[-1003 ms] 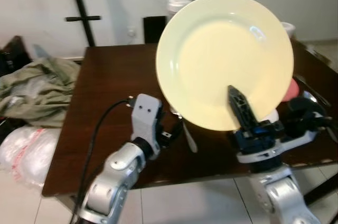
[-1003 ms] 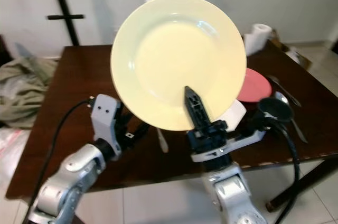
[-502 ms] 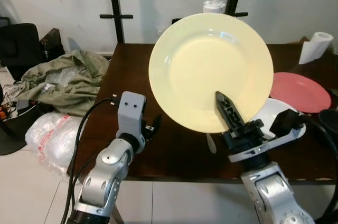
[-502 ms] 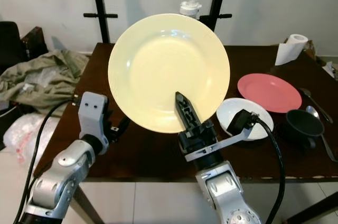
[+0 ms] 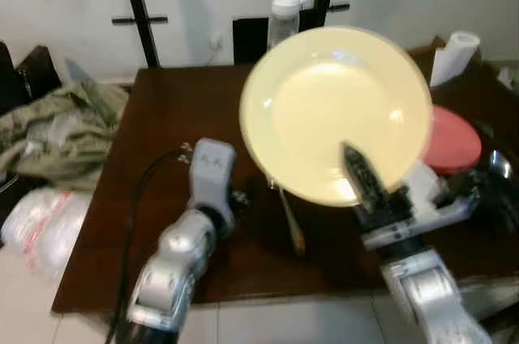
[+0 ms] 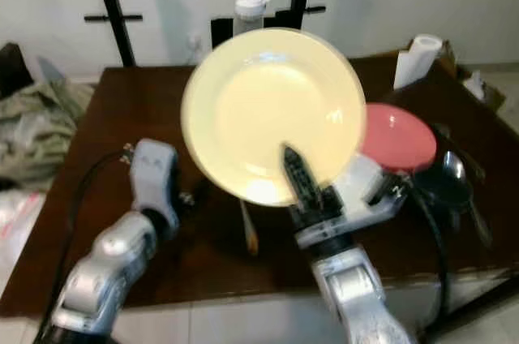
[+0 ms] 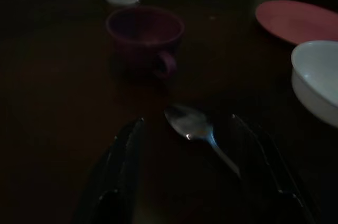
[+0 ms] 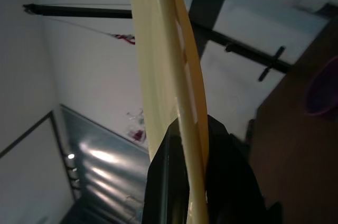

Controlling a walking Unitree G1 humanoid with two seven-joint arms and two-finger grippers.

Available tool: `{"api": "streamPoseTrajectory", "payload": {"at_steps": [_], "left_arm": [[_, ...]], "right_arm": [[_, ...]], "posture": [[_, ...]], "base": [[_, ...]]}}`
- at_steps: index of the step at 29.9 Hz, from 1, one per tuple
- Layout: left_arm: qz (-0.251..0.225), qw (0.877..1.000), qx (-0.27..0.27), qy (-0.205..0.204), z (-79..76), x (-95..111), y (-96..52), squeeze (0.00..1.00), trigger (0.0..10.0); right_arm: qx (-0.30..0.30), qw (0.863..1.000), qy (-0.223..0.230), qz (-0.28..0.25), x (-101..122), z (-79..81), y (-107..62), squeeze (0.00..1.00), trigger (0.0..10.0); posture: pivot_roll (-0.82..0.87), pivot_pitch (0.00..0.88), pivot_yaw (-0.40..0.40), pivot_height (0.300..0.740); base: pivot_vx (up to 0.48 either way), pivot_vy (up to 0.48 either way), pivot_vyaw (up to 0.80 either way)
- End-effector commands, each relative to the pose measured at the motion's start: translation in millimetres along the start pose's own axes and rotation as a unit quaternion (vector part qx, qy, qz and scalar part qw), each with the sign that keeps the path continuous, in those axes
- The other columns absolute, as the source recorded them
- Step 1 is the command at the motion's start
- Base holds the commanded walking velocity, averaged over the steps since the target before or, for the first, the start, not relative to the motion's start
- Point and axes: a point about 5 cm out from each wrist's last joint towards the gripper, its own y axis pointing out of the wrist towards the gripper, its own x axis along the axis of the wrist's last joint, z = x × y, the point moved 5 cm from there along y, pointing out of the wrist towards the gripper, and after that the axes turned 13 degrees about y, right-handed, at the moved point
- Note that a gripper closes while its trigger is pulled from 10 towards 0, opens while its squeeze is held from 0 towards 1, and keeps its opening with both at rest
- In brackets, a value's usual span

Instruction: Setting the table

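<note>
My right gripper [image 5: 357,172] is shut on the lower rim of a large pale yellow plate [image 5: 334,110], holding it upright and tilted above the dark wooden table [image 5: 174,109]. The right wrist view shows the yellow plate [image 8: 166,65] edge-on, pinched between the black fingers [image 8: 224,176]. My left gripper [image 7: 187,152] is open low over the table, its fingers either side of a metal spoon [image 7: 198,131]. Beyond the spoon stands a dark red mug [image 7: 145,36]. A spoon [image 5: 289,218] also lies on the table between my arms.
A pink plate [image 5: 451,137], a white bowl [image 7: 317,78], a black bowl and cutlery sit at the table's right. A water bottle [image 5: 283,11] and paper roll [image 5: 451,56] stand at the back. Olive clothing [image 5: 49,129] and a plastic bag lie left of the table.
The head view has shifted and blurred, now looking closer down at the table. The yellow plate stays gripped upright in my right gripper; my left arm still hovers low over the table.
</note>
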Motion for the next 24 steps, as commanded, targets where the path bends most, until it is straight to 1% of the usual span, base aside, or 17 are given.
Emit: {"api": "streamPoseTrajectory", "payload": {"at_steps": [1,16,21,24], "left_arm": [[0.008,1.000,0.007,0.000,4.9,-7,-3.7,0.00,10.0],[0.015,1.000,0.006,-0.003,5.3,-9,-2.8,0.00,10.0],[0.017,1.000,0.006,-0.003,5.4,-10,-2.8,0.00,10.0],[0.017,1.000,0.006,-0.003,5.5,-10,-2.8,0.00,10.0]], "right_arm": [[0.000,1.000,0.004,0.013,-7,-0.6,-1.3,0.00,10.0],[-0.013,1.000,-0.009,0.024,-12,-6.0,-3.8,0.00,10.0],[-0.031,0.999,-0.027,0.030,-14,-12.3,-3.0,0.00,10.0],[-0.033,0.999,-0.028,0.030,-14,-13.1,-2.9,0.00,10.0]], "posture": [[-0.04,0.117,0.069,0.740],[-0.04,0.117,0.069,0.740],[-0.04,0.117,0.069,0.740],[-0.04,0.117,0.069,0.740]], "base": [[0.000,0.000,0.00],[0.000,0.000,0.00],[0.000,0.000,0.00],[0.000,0.000,0.00]]}}
